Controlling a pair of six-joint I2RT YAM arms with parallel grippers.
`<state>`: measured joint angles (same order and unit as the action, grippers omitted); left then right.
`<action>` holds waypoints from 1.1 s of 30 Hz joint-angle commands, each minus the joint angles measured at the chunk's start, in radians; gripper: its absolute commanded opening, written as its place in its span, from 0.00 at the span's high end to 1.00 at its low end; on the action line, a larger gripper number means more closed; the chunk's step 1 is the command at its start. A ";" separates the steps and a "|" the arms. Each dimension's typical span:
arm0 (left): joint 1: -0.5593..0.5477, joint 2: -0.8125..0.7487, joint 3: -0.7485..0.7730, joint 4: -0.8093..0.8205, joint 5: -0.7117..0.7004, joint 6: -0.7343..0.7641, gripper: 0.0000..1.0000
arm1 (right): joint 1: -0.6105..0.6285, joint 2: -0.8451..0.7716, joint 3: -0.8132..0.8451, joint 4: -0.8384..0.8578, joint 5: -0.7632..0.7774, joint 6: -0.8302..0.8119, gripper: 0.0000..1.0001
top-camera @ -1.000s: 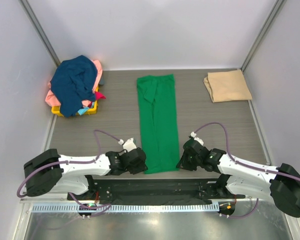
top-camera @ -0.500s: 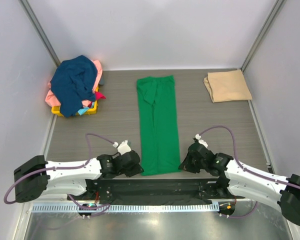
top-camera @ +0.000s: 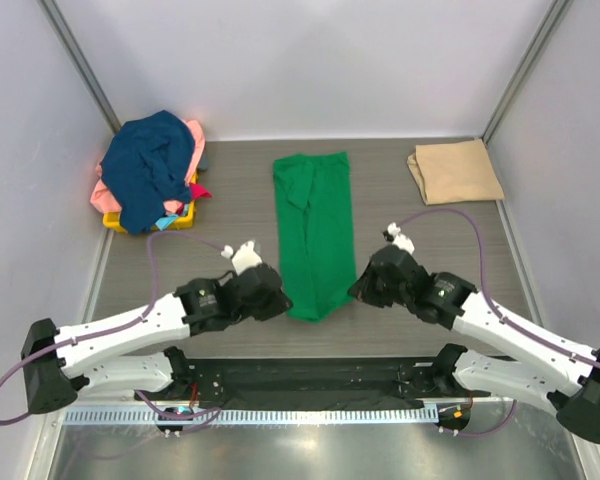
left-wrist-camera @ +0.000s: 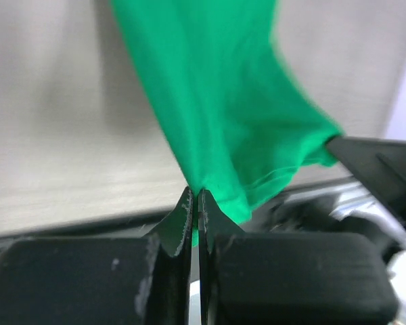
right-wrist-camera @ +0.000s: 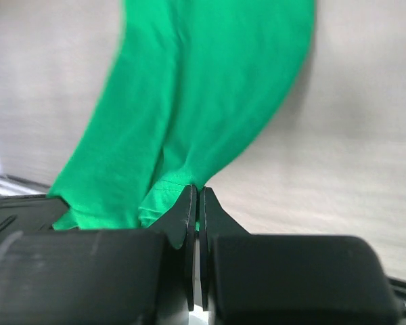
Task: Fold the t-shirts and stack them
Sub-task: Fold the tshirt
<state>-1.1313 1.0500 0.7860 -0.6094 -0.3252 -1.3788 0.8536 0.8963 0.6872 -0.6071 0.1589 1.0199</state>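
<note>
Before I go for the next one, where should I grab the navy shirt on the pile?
I'd pinch the raised bunch at the top of the navy shirt, coming straight down with the left claw. It lies crumpled over the heap in the far left corner, with no flat edge to slide under.

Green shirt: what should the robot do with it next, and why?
Probably carry the hem toward the far end, folding the green t-shirt in half: the left gripper and right gripper are shut on its near corners, held raised.
</note>
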 commanded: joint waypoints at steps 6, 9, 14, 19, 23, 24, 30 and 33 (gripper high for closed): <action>0.332 0.169 0.261 -0.058 0.112 0.323 1.00 | -0.227 0.297 0.328 -0.002 0.028 -0.263 0.99; 0.433 0.301 0.343 -0.030 0.189 0.412 1.00 | -0.292 0.430 0.434 0.015 -0.002 -0.311 0.99; 0.547 0.511 0.499 -0.023 0.273 0.498 1.00 | -0.375 0.628 0.578 0.043 -0.053 -0.380 0.99; 0.611 0.689 0.610 -0.021 0.348 0.544 1.00 | -0.429 0.766 0.681 0.058 -0.102 -0.412 0.99; 0.646 0.789 0.711 -0.046 0.347 0.567 1.00 | -0.465 0.857 0.732 0.075 -0.140 -0.429 0.99; 0.651 0.807 0.729 -0.067 0.342 0.572 1.00 | -0.476 0.898 0.753 0.076 -0.145 -0.432 0.99; 0.685 0.933 0.826 -0.113 0.342 0.593 1.00 | -0.505 1.015 0.834 0.078 -0.203 -0.445 0.99; 0.697 0.989 0.887 -0.142 0.336 0.610 0.94 | -0.525 1.078 0.892 0.079 -0.213 -0.445 0.99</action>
<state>-0.4534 2.0041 1.6070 -0.6941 0.0120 -0.8158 0.3511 1.9491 1.4937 -0.5499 -0.0418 0.6003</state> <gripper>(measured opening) 0.026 0.039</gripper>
